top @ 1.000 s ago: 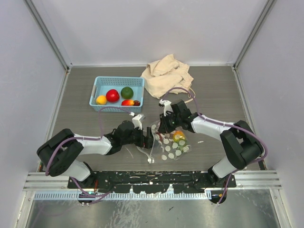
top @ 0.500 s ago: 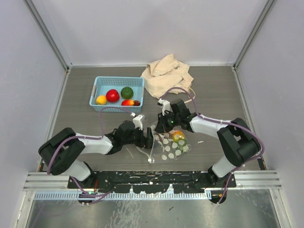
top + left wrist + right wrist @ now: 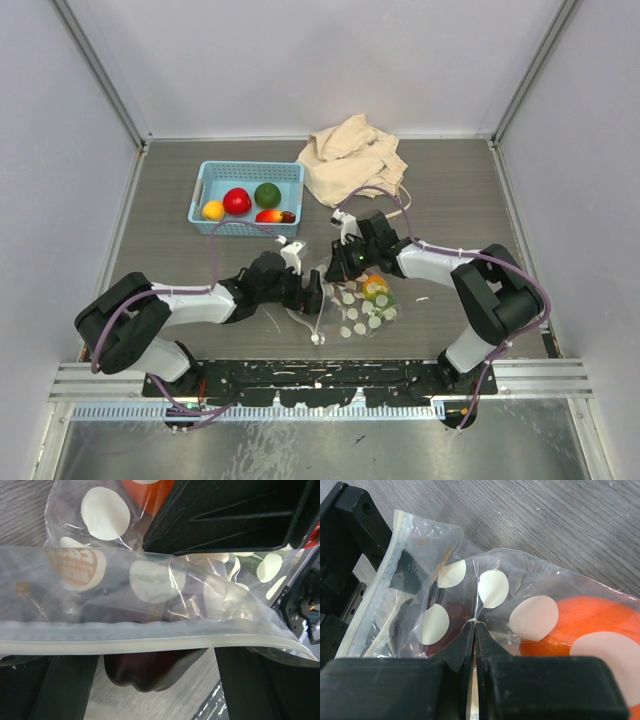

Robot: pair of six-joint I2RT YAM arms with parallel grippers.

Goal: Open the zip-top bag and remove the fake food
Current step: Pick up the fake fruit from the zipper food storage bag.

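As food [image 3: 580, 625] sits inside — right end effector [image 3: 474, 625] pinches bag [image 3: 540, 575].

I see the whole table [image 3: 460, 190] from my top camera, looking steeply down from behind the arm bases [image 3: 170, 362] at 6 o'clock, while both wrist cameras press almost against the zip-top bag [image 3: 362, 305], shared by all three views, left facing its zip strip [image 3: 150, 642], right its dotted film.

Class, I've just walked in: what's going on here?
Both arms work on the polka-dot zip-top bag. The right gripper is shut, pinching its film beside an orange fake fruit. The left gripper stands open at the zip strip, a maroon piece between its fingers. Other fake fruits lie in the blue basket.
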